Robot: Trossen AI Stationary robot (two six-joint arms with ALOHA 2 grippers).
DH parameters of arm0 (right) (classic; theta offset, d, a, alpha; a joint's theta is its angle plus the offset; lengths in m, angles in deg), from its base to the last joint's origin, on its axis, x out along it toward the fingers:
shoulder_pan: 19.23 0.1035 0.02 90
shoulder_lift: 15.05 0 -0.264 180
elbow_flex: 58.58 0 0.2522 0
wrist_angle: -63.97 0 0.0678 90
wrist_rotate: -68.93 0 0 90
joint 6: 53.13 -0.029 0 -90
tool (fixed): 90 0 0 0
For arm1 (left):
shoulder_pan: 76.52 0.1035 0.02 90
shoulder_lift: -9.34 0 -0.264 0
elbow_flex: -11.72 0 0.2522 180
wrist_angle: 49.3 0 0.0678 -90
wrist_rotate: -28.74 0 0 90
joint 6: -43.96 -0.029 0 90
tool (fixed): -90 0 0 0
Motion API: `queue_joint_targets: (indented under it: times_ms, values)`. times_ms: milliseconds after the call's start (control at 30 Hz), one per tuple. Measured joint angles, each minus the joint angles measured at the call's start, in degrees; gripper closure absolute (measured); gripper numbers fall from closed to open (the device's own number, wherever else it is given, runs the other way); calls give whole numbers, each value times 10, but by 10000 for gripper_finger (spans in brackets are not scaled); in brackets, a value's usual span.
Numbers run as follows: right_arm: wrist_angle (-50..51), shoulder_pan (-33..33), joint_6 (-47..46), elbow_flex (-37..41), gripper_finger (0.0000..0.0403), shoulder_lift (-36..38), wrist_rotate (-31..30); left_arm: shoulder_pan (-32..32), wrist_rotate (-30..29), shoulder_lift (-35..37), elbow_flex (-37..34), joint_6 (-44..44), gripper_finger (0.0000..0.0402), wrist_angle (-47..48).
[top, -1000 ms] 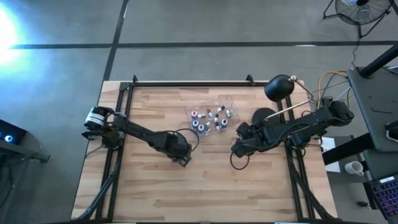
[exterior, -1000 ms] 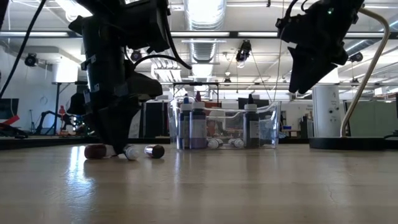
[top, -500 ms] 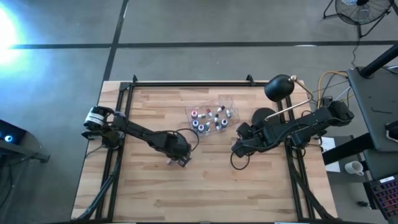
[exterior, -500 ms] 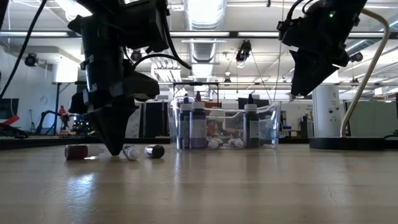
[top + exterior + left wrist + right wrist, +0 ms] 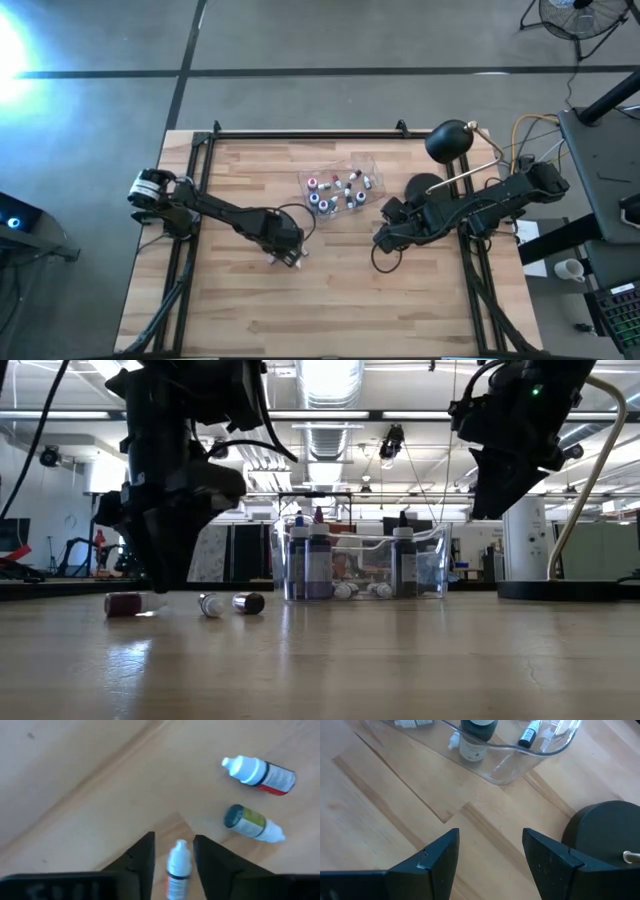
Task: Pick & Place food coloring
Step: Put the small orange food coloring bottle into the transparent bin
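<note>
Three food coloring bottles lie on their sides on the wood table: a red one (image 5: 130, 603), a white-capped one (image 5: 210, 604) and a dark-bottomed one (image 5: 247, 602). My left gripper (image 5: 173, 855) is open and hangs above the red bottle (image 5: 177, 865), with a finger on either side of it and touching nothing. The two others lie just beyond: one white-capped with a red label (image 5: 260, 772), one green-labelled (image 5: 250, 822). More bottles stand and lie in the clear tub (image 5: 340, 190). My right gripper (image 5: 490, 852) is open and hovers right of the tub (image 5: 495, 755).
A black desk lamp, with its round base (image 5: 605, 830) and its head (image 5: 450, 140), stands at the table's far right, close to my right arm. A black frame (image 5: 300, 133) runs along the table's far and side edges. Bare wood stretches toward the near edge (image 5: 330, 320).
My left gripper has risen from the tabletop and shifted slightly toward the table's left. The red bottle, which was at the fingertips a second ago, now lies a little farther left on the table, below the fingers. The other two bottles have stayed put.
</note>
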Motion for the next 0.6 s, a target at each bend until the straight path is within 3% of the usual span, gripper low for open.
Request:
queue_joint_targets:
  times_ms: [167,600]
  values:
    - [0,0,0,3,193,0,0,-11,27,-1,-1,25,263,-2]
    - [-1,0,0,4,193,0,-4,-16,23,-2,-17,32,262,-3]
